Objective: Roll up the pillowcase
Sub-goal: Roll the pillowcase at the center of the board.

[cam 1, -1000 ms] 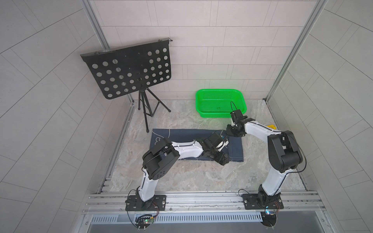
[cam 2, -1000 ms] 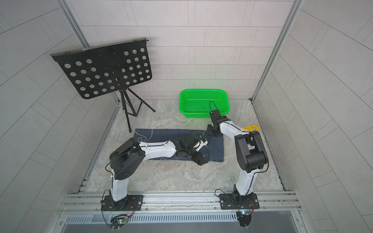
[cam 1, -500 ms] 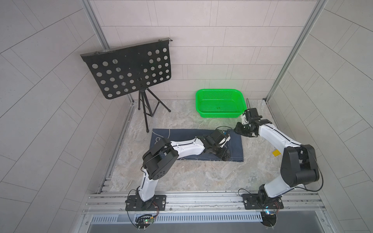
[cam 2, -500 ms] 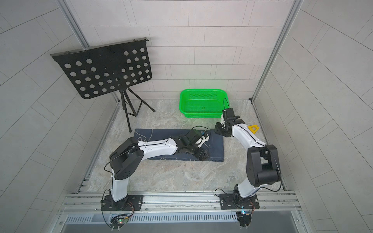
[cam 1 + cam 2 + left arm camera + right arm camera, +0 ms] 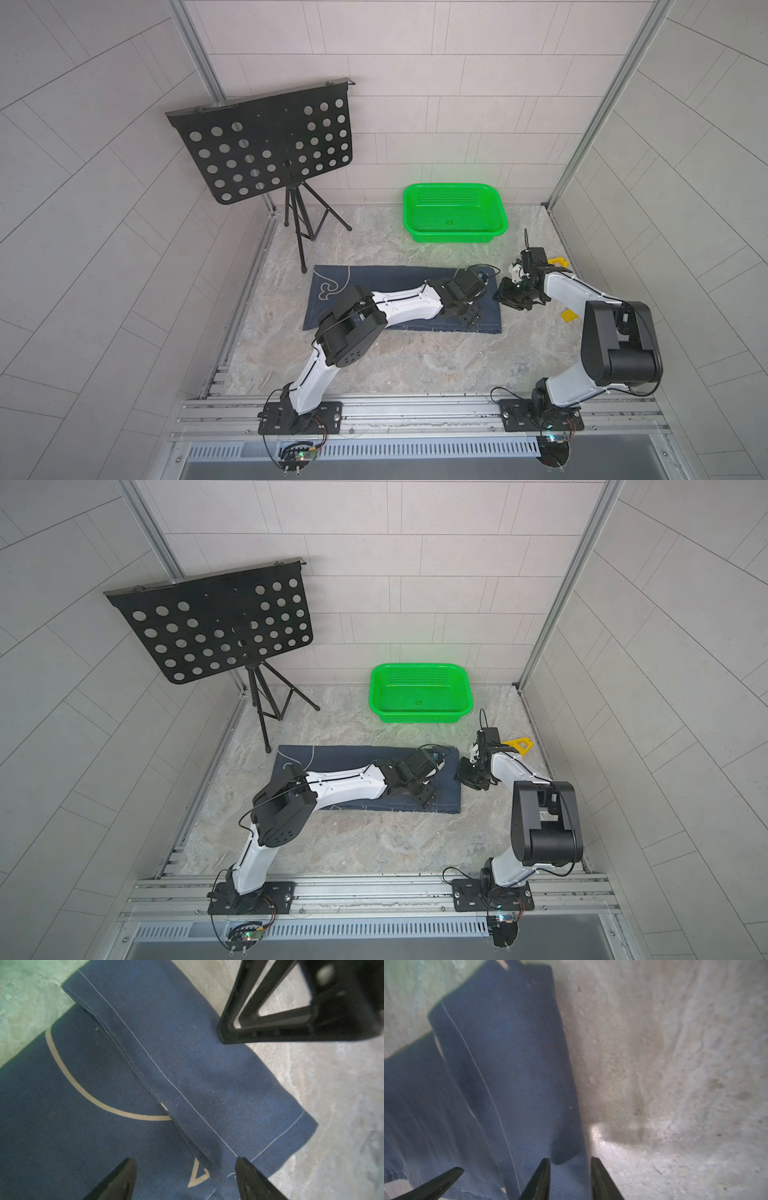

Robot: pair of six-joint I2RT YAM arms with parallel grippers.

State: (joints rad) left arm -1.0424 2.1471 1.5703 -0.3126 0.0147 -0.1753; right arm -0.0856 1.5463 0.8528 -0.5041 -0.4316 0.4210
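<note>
Roll barely begun: pillowcase end folded over, my left gripper spread above it, right gripper slightly apart at its edge; next I'd pinch that fold.

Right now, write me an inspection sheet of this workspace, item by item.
Surface: marbled tabletop, bare around the cloth.
Job's things: pillowcase lies flat; a folded flap lies over its right end; not yet rolled.
Clutter: green basket behind the cloth; music stand at the far left; yellow piece beside the right arm.
Grippers: left pincer open, low over the flap; right pincer partly open at the cloth's right edge, no hold seen.
Cables: black cable loops above the right wrist, clear of the cloth.
Surroundings: tiled walls; metal rail in front.
</note>
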